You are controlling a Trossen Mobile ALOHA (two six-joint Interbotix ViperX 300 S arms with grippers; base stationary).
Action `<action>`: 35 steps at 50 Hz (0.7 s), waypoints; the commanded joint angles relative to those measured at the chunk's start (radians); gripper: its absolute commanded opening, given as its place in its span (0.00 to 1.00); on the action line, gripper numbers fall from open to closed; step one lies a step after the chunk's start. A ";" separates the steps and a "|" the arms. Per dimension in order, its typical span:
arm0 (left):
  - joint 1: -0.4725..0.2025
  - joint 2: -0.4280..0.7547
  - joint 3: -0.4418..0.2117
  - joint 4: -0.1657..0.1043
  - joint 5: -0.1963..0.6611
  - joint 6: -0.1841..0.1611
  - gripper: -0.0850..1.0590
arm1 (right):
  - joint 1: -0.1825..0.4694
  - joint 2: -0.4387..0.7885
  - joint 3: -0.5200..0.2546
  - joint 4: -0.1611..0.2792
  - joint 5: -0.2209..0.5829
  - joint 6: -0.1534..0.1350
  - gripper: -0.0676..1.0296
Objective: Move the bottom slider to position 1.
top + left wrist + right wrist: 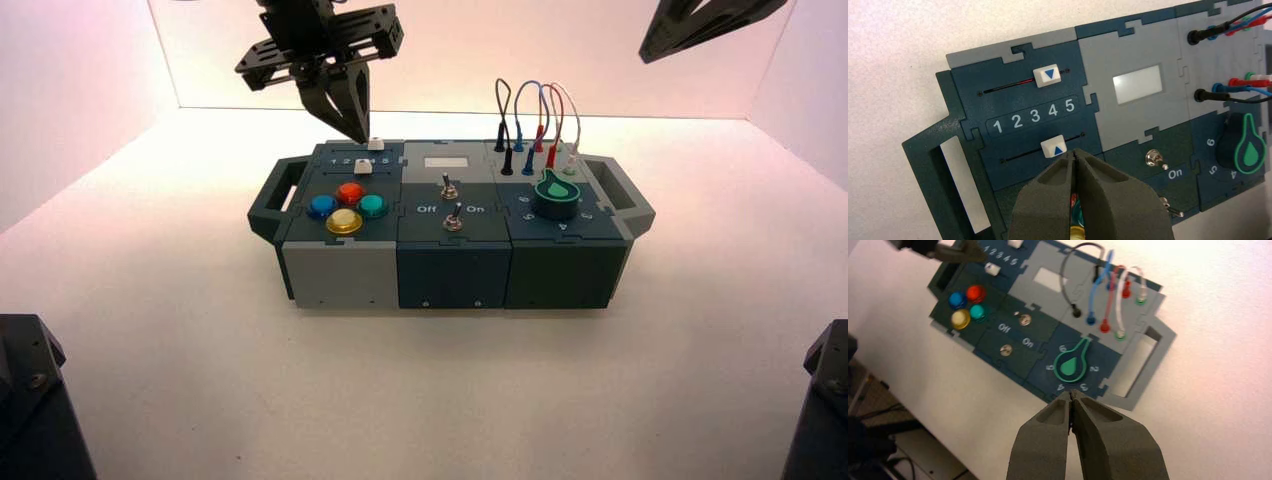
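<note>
The bottom slider (1054,147) is a small white knob with a blue arrow on a dark track, below the white digit row 1 to 5. It sits roughly under digit 4. Digit 1 (997,127) is at the row's end near the box's handle. My left gripper (1074,152) is shut and empty, its tips close beside the knob on the side away from digit 1. From above, the left gripper (356,132) hangs over the box's left rear corner, above the slider (362,167). My right gripper (1071,395) is shut, moving high above the box's right side (700,25).
A twin white slider knob (1049,76) lies beyond the digit row. The box (340,275) also carries four coloured buttons (345,207), two toggle switches (451,187), a green dial (556,192) and looped wires (535,125). A side handle (928,165) sticks out past digit 1.
</note>
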 commanded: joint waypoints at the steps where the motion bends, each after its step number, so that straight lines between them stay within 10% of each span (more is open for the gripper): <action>1: -0.008 -0.002 -0.026 -0.002 -0.009 -0.009 0.05 | 0.044 0.000 -0.020 0.020 -0.005 -0.008 0.04; 35: -0.037 0.091 -0.060 0.002 -0.049 -0.009 0.05 | 0.054 -0.002 -0.014 0.043 -0.034 -0.009 0.04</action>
